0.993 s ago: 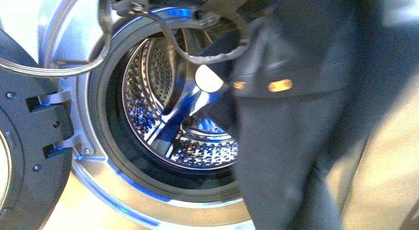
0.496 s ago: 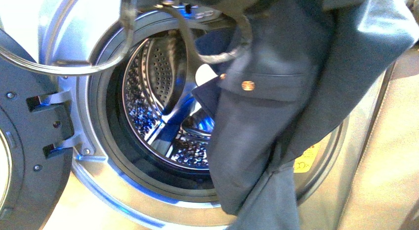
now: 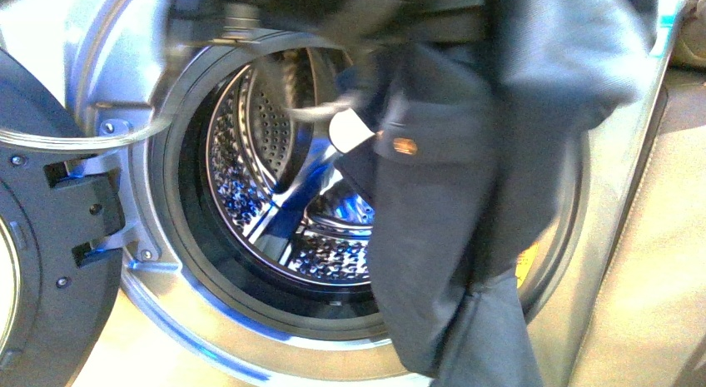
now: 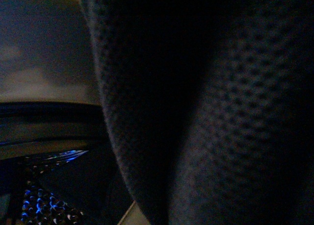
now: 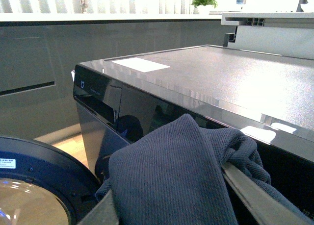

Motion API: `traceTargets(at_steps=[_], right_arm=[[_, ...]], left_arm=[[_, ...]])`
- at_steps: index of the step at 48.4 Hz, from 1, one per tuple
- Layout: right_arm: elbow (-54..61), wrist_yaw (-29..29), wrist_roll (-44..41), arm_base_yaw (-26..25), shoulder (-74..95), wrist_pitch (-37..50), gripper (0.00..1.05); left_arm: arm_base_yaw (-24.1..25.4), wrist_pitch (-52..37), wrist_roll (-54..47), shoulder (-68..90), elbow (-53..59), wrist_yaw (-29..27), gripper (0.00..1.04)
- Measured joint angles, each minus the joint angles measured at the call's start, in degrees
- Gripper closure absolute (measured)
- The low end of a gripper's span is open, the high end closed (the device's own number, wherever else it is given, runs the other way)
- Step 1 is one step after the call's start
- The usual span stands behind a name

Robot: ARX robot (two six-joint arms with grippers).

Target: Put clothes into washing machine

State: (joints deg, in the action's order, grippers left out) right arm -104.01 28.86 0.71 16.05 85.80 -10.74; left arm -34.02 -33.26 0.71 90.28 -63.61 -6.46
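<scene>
On my front feed, all I get of the rig is a dark, motion-blurred arm housing [image 3: 275, 6] along the top edge, with a grey ribbed cable [image 3: 79, 139] looping out from it. The right hand [image 5: 169, 186] shows two flat, matte grey-beige fingers [image 5: 257, 198], plain straight-edged bars. My left wrist feed is dim, mostly filled with dark fabric up close.

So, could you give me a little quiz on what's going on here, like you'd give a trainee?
1. True or false: the door of the washing machine is shut.
2. The clothes hanging before the drum are: A red, B navy, C white.
3. What small shiny thing sits on the clothes?
Key: 1 false, it stands open; 2 B; 3 a brass-coloured button.
</scene>
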Motion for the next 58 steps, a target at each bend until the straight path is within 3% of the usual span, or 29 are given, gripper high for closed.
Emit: traceTargets(at_steps=[22, 43, 58], right_arm=[[-0.1, 0.1, 0.2, 0.0, -0.3, 0.0, 0.06], [-0.2, 0.1, 0.2, 0.0, -0.4, 0.0, 0.08], [-0.2, 0.1, 0.2, 0.0, -0.4, 0.0, 0.08]], left_arm=[[6.0, -2.6, 1.5, -2.9, 6.3, 1.8, 0.99], [10.8, -6.0, 3.9, -11.8, 19.2, 6.1, 0.99], [14.2, -12.3, 5.0, -7.3, 23.7, 4.2, 0.99]])
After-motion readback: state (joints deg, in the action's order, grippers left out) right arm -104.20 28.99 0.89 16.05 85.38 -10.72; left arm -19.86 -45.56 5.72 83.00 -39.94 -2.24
